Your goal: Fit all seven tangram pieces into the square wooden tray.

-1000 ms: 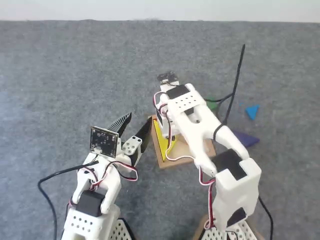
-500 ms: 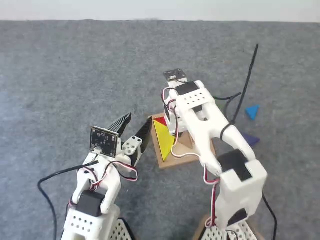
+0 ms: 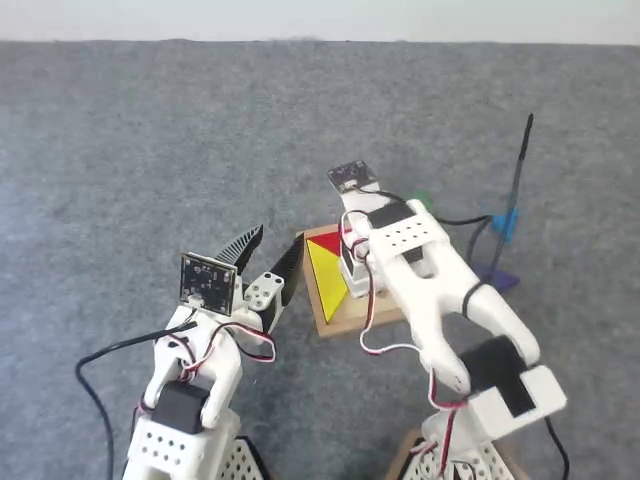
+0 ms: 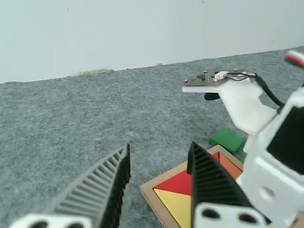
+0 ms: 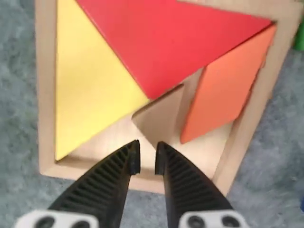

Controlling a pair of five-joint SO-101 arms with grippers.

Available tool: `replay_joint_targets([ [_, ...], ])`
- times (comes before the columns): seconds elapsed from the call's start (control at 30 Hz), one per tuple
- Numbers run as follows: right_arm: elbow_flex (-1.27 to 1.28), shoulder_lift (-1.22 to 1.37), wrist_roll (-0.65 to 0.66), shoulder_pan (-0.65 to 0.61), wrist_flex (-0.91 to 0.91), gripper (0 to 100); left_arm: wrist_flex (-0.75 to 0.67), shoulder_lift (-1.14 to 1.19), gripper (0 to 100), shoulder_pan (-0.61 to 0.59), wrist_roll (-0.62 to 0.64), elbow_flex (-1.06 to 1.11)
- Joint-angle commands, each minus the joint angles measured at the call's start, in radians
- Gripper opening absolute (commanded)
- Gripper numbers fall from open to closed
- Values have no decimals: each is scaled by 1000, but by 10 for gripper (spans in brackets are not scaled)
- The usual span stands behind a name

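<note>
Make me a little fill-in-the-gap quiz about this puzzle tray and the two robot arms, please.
In the tray, the large piece next to the yellow triangle is coloured ____. The green piece lies not inside but ____ the tray. The left gripper has its jaws wide ____. The right gripper hangs above the tray holding ____.
Missing words: red; outside; open; nothing.

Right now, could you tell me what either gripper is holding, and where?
Nothing: the left gripper gapes empty; the right gripper hangs empty over the wooden tray.
</note>
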Motion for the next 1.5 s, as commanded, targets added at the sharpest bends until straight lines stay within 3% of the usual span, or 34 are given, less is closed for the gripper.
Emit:
replay_joint_targets([
  [0.0, -86, 101, 11, 12, -16, 59, 3, -20, 195, 0, -9, -8],
  [0.57, -238, 143, 15, 140, -8, 58, 3, -20, 195, 5, -9, -8],
  [0.83, -152, -251, 14, 151, 33, 63, 3, -20, 195, 5, -9, -8],
  [0.97, -91, -400, 32, 265, 111, 64, 3, -20, 195, 5, -9, -8],
  [1.13, -126, -317, 91, 446, 151, 64, 3, -20, 195, 6, -9, -8],
  [1.27, -216, -189, 170, 450, 160, 118, 5, -20, 195, 6, -9, -8],
  [1.47, -509, 61, 184, 433, 254, 250, 6, -20, 195, 5, -9, -8],
])
